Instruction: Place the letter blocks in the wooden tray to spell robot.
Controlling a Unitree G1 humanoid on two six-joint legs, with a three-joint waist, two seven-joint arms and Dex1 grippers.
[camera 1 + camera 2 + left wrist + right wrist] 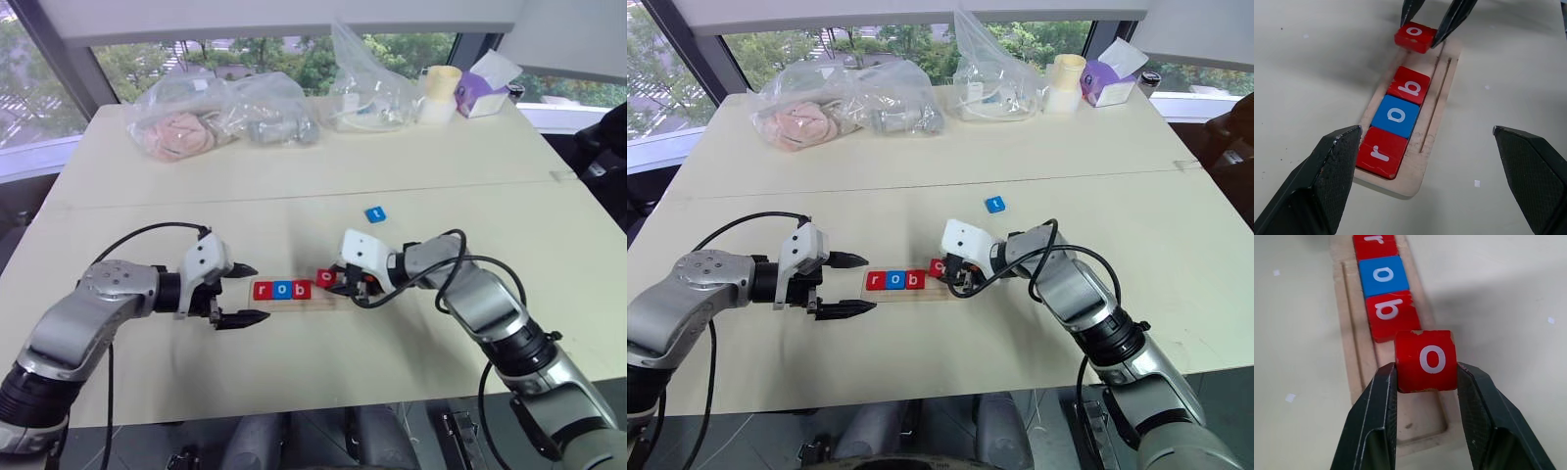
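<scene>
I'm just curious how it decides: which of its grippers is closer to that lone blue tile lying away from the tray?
The right. The right gripper hovers by the wooden tray's end, just below the blue tile in view, while the left gripper sits open beyond the tray's other end.

bright window daylight, soft shadows (sharp)

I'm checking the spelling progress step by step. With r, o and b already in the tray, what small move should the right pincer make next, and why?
Probably lower the red o block into the wooden tray beside the b block and let go. The right pincer grips it just above the empty slot, slightly tilted, so it likely needs levelling first.
</scene>
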